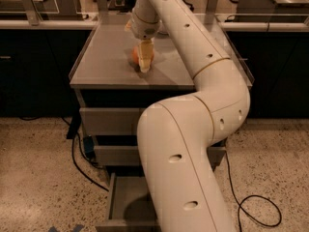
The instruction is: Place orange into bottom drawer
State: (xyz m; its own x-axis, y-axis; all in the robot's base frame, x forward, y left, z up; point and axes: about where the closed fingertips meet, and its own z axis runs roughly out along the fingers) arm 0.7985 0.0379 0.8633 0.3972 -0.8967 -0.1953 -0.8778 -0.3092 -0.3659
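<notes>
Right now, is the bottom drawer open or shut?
Open: the bottom drawer juts out, its grey interior showing. The gripper is up at the orange on the cabinet top.

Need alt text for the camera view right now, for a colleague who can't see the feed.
The gripper is down on the grey cabinet top, right at the orange, which it partly hides. Below, the bottom drawer stands pulled open, its interior partly blocked by the white arm.

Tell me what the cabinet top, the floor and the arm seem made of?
Cabinet top: probably grey metal, matte with a soft sheen. Floor: speckled stone-like terrazzo, by its flecks. Arm: smooth cream shell, likely plastic, slightly glossy. Its tool is down at the orange on the cabinet top.
</notes>
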